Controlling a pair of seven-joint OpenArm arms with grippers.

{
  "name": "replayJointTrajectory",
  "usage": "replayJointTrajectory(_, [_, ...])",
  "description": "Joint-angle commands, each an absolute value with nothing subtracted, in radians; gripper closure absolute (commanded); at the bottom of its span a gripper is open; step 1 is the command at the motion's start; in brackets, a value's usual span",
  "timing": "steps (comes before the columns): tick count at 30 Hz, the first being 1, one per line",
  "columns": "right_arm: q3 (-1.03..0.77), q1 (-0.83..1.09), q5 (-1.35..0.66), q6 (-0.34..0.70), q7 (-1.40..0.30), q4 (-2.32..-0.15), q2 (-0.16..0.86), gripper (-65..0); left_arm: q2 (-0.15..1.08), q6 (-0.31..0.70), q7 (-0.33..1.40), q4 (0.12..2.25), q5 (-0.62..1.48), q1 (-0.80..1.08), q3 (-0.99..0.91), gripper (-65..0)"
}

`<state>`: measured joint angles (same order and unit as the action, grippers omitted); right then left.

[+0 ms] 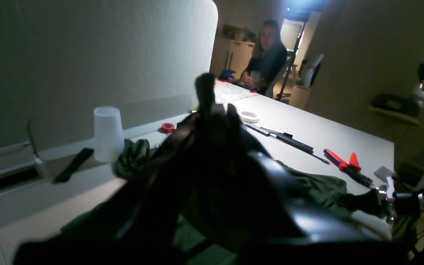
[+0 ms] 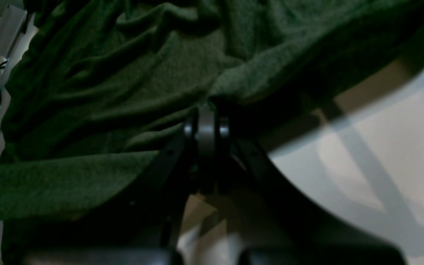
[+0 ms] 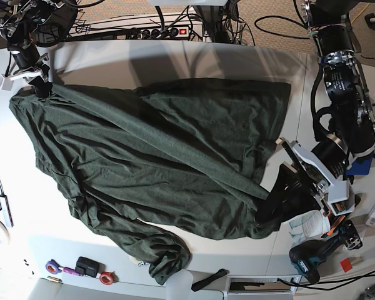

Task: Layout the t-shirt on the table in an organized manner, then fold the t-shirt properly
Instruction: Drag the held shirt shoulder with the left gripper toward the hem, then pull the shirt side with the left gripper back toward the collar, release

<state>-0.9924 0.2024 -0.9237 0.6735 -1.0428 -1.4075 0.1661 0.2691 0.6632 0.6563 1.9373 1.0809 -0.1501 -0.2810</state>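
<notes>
The dark green t-shirt (image 3: 156, 156) lies spread and wrinkled across the white table (image 3: 237, 62), with one sleeve bunched at the near edge (image 3: 165, 262). My right gripper (image 3: 40, 87) is at the far left corner, and the right wrist view shows it (image 2: 206, 110) shut on a fold of the t-shirt (image 2: 123, 73). My left gripper (image 3: 269, 212) sits at the shirt's right edge, shut, with green cloth (image 1: 315, 184) gathered under its dark fingers (image 1: 212, 106). The pinch itself is hidden in shadow.
A white cup (image 1: 108, 133), a red tape ring (image 1: 168, 127), a tape roll (image 1: 249, 116), a black bar tool (image 1: 289, 140) and red-handled pliers (image 1: 344, 163) lie past the shirt. A person (image 1: 267, 55) sits at the table's far end. A drill (image 3: 309, 259) and a blue pouch (image 3: 362, 165) lie near the left arm.
</notes>
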Motion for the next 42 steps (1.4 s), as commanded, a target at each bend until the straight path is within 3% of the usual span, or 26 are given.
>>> replayJointTrajectory(1, [-0.996,0.2,-0.944,0.676,-1.02,-1.425,0.185,0.0,0.277,0.667,0.627,1.954,1.099,-0.171,-0.284,0.0])
replayJointTrajectory(13, [-0.996,0.2,-0.944,0.675,-1.02,-1.425,0.185,0.0,0.277,0.625,0.618,1.856,0.98,-0.17,-0.223,0.0])
replayJointTrajectory(21, [-0.996,0.2,-0.944,0.675,-1.016,-1.425,0.185,0.0,0.278,0.625,0.456,1.823,0.732,-0.183,-0.11,0.0])
replayJointTrajectory(29, [-0.996,0.199,-0.944,0.675,-1.016,-1.425,0.185,0.0,0.283,0.629,0.682,1.824,0.965,-0.122,-0.258,0.0])
replayJointTrajectory(33, [-0.996,0.199,-0.944,0.675,-1.016,-1.425,0.185,0.0,0.282,0.698,0.699,1.824,1.053,-0.009,-0.335,0.0])
replayJointTrajectory(42, [-0.996,0.199,-0.945,0.675,-1.016,-1.425,0.185,0.0,0.277,0.698,0.7,1.824,1.104,0.17,-0.356,0.0])
